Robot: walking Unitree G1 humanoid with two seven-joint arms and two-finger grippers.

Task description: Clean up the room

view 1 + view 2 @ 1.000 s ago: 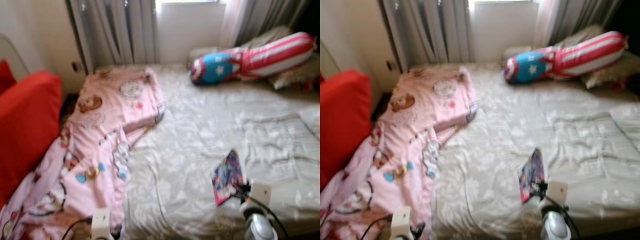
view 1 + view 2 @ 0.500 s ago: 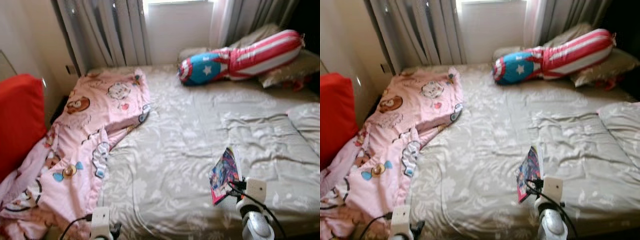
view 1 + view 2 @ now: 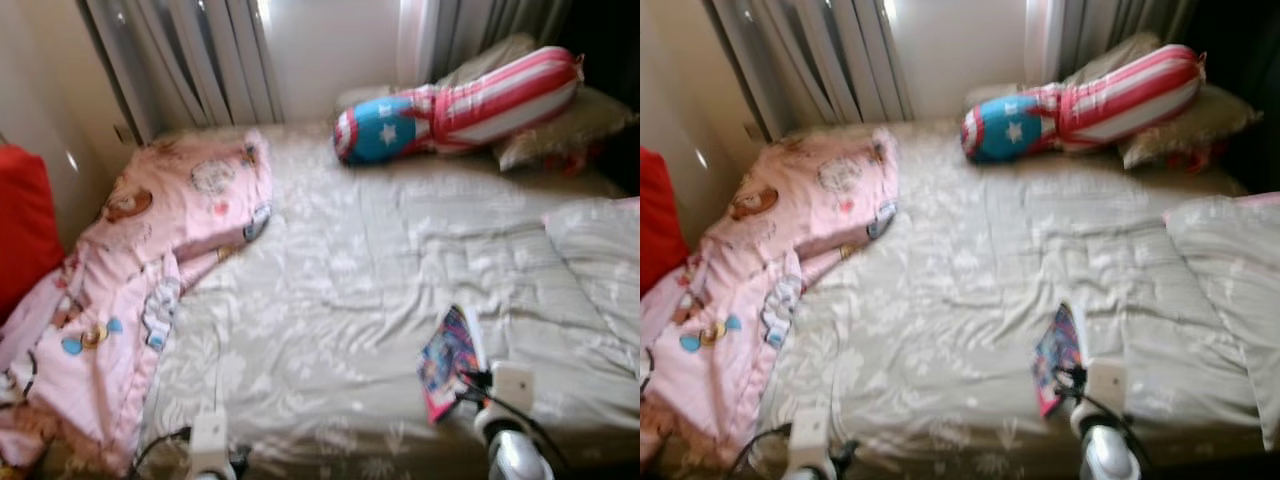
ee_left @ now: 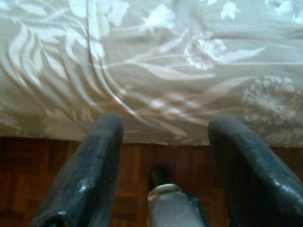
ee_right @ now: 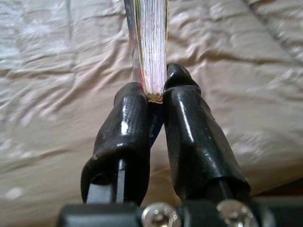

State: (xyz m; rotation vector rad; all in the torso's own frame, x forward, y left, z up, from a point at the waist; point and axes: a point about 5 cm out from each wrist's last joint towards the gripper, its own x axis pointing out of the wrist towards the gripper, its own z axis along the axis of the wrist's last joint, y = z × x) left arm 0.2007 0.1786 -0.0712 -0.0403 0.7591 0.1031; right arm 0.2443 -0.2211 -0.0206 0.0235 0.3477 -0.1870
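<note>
Right gripper (image 5: 156, 101) pinching thin colourful paperback book (image 3: 450, 358).
Fingers clamp its lower edge, lifting it off beige floral bedsheet (image 3: 340, 300) for tidying.

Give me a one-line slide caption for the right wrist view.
Right claw shut on the edge of a colourful book, held on edge above the grey floral bedsheet.

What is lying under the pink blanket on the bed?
The pink blanket is spread over the left side of the grey floral sheet and hangs over the bed's edge. Whether anything else lies beneath cannot be seen; the blanket covers it.
</note>
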